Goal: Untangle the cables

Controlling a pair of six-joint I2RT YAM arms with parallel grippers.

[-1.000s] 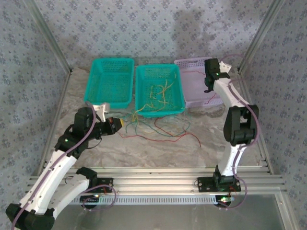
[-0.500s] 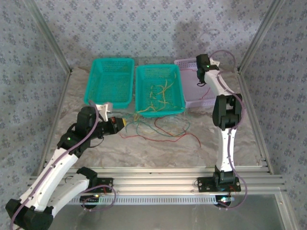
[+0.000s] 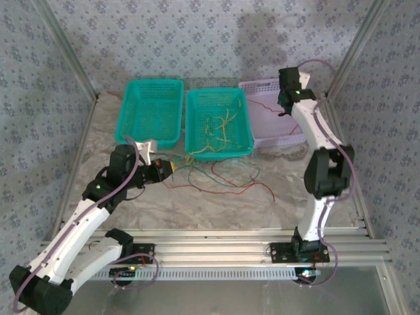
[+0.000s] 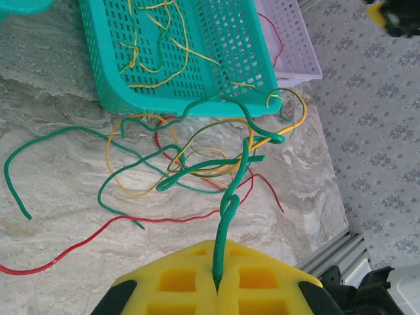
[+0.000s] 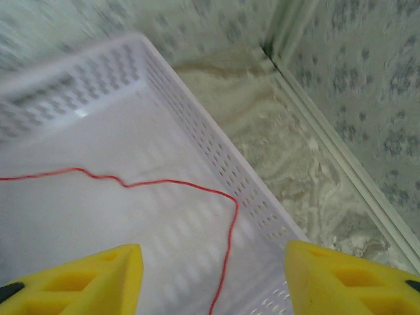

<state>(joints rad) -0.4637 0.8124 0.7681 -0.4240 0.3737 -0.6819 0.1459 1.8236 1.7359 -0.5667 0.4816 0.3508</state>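
Two things have changed in the past second: the right gripper (image 5: 210,281) has spread its jaws wide, and the red cable (image 5: 164,182) now lies loose in the lilac basket (image 5: 197,125). The right arm reaches high over that basket (its elbow is out to the right again), while the left arm holds its gripper about as high, the left gripper (image 4: 216,283) pinching a green cable (image 4: 233,190) that leads into the cables (image 3: 216,172) tangled before the middle basket (image 3: 220,152).

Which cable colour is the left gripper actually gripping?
The green cable, pinched between the yellow pads of the shut left gripper; the red cable and yellow-orange cable lie loose beyond it.
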